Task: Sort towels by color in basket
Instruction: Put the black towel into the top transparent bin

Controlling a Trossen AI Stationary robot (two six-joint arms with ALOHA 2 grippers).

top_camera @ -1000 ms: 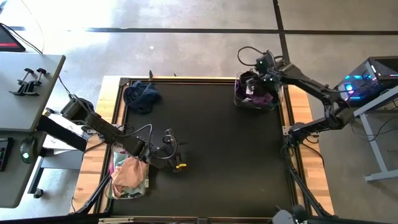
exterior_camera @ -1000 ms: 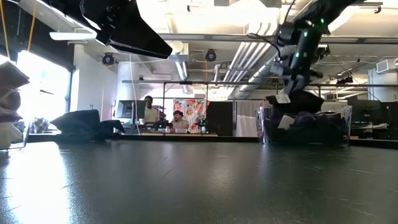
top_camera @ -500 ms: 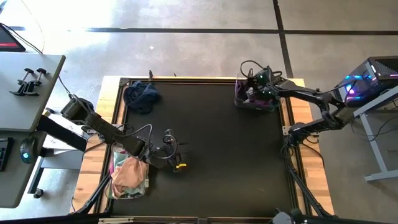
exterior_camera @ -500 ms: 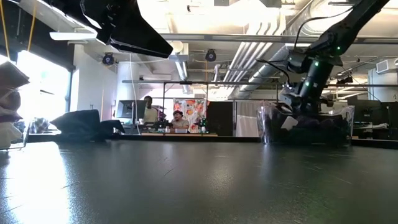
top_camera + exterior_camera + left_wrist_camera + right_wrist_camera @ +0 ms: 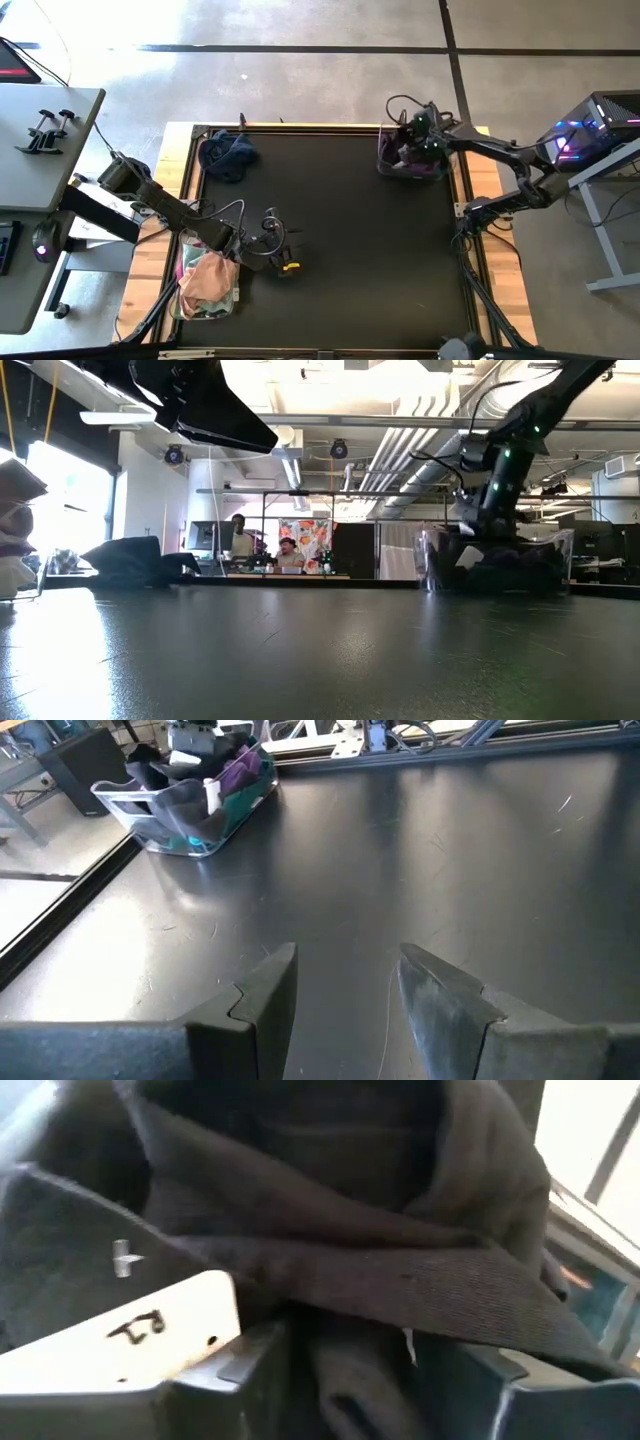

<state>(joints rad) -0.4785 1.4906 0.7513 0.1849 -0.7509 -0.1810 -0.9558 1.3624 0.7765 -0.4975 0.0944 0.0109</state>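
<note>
Where the clear basket (image 5: 410, 160) sits at the desk's (image 5: 340, 240) far right corner: right end effector (image 5: 415, 148) sunk among dark towels (image 5: 425, 160). Low down: same basket (image 5: 495, 565), arm dipping in. Right wrist: black towel (image 5: 400, 1270) pinched between fingers (image 5: 230, 1380). Left end effector (image 5: 345, 990) parted, empty.

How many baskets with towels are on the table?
2. One basket sits at the far right corner, where the right gripper reaches in. The other basket is at the near left edge, holding pink towels.
</note>
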